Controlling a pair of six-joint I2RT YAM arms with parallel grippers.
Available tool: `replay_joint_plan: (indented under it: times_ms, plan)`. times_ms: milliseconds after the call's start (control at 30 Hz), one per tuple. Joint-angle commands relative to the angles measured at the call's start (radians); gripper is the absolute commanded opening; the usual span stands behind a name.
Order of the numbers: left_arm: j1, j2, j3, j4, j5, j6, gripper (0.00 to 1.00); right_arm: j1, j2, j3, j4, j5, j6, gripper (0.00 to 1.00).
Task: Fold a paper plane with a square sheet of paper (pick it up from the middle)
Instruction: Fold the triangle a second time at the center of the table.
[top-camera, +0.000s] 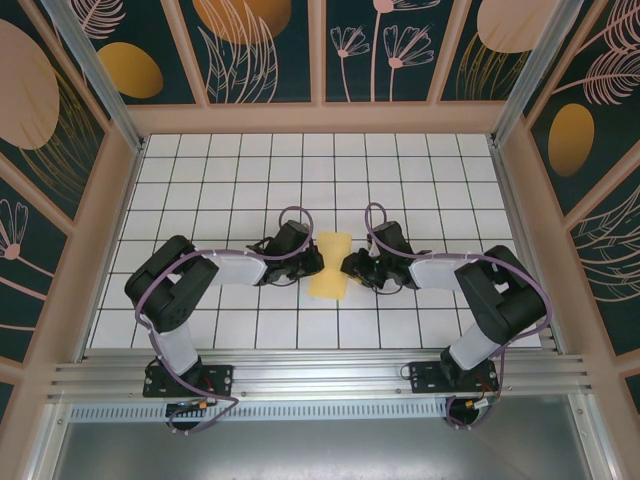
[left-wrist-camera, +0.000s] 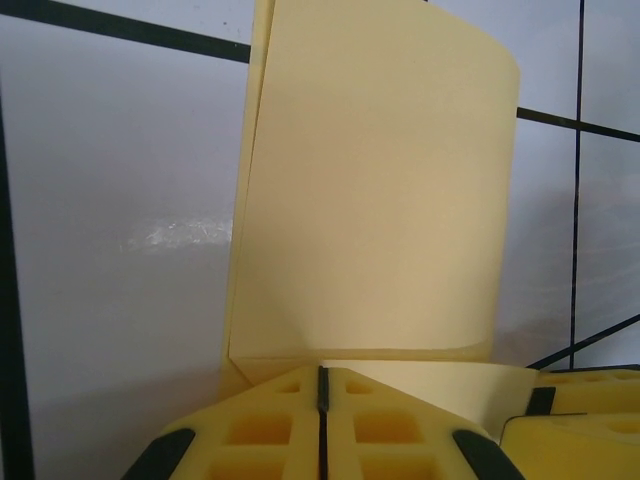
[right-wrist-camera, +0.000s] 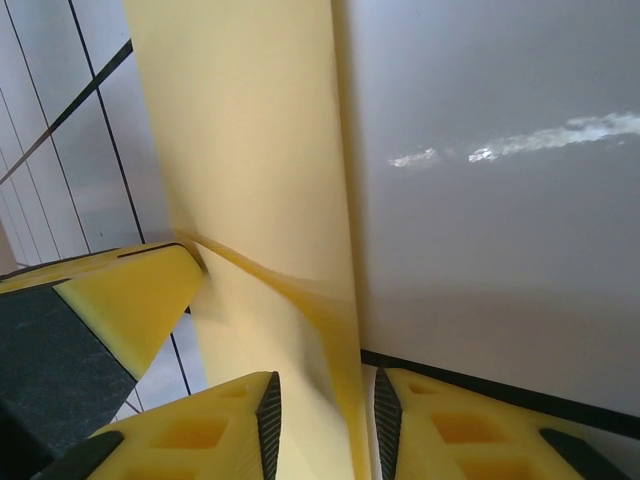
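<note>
I see left gripper (top-camera: 303, 262) closed, fingers (left-wrist-camera: 255, 430) pressed together, pinching left edge of paper sheet (top-camera: 330, 264). Paper sheet sits mid-table (top-camera: 220, 180) between both grippers, waist squeezed, ends flared. Right gripper (top-camera: 352, 268), part open, has its right edge between fingers (right-wrist-camera: 225, 425).

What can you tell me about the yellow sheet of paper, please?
The sheet of paper is thin, plain, pale yellow and matte. It is over the middle of the white tiled table. From above it looks like an hourglass: narrow at the waist, flaring at the far and near ends. The left gripper pinches that waist, and the right gripper is part open at the opposite side. Up close it is doubled into layers and bowed, with a soft crease at the right gripper. Whether it touches the table I cannot tell.
</note>
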Motion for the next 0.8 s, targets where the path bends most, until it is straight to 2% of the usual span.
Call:
replay_joint_plan:
  times_ms: [0,767]
  plan:
    - [0.007,-0.029,0.005,-0.027,-0.025,0.025,0.1,-0.003,0.014,-0.01,0.025,-0.027,0.016,0.33]
    - [0.006,0.029,-0.002,-0.044,-0.035,0.025,0.08,0.002,0.034,-0.007,0.072,-0.056,0.033,0.35]
